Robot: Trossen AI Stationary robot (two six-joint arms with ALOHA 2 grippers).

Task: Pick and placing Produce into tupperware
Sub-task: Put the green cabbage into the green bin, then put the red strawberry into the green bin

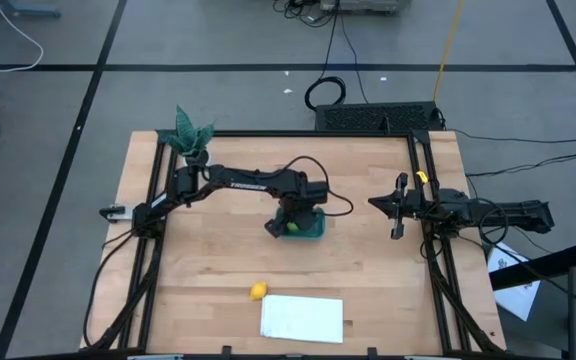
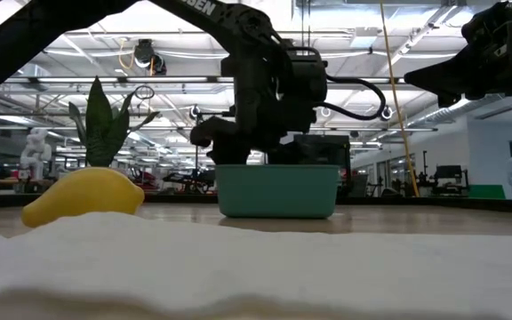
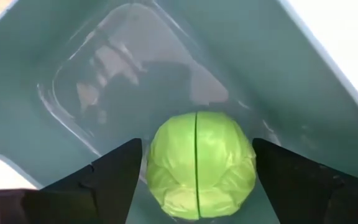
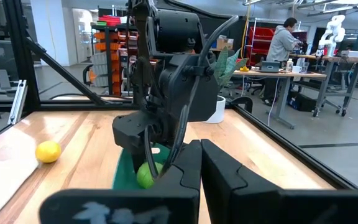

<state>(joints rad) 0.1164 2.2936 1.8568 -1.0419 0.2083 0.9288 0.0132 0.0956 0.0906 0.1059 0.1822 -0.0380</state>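
The teal tupperware (image 1: 314,231) sits mid-table; in the low view its wall (image 2: 278,191) faces me. My left gripper (image 1: 293,222) points down into it, open. The lime-green produce piece (image 3: 197,165) lies on the tub's floor (image 3: 110,81), one finger close by on either side. It also shows in the right wrist view as the green piece (image 4: 145,176), below the left gripper. The yellow lemon-like piece (image 1: 257,291) lies on the table near the front edge. My right gripper (image 1: 398,205) waits at the table's right, shut and holding nothing.
A flat white sheet (image 1: 302,318) lies at the front edge beside the lemon (image 2: 83,200). A potted plant (image 1: 188,135) stands at the far left corner. Black frame rails run along the table's left and right sides. Bare wood lies between the tub and the right arm.
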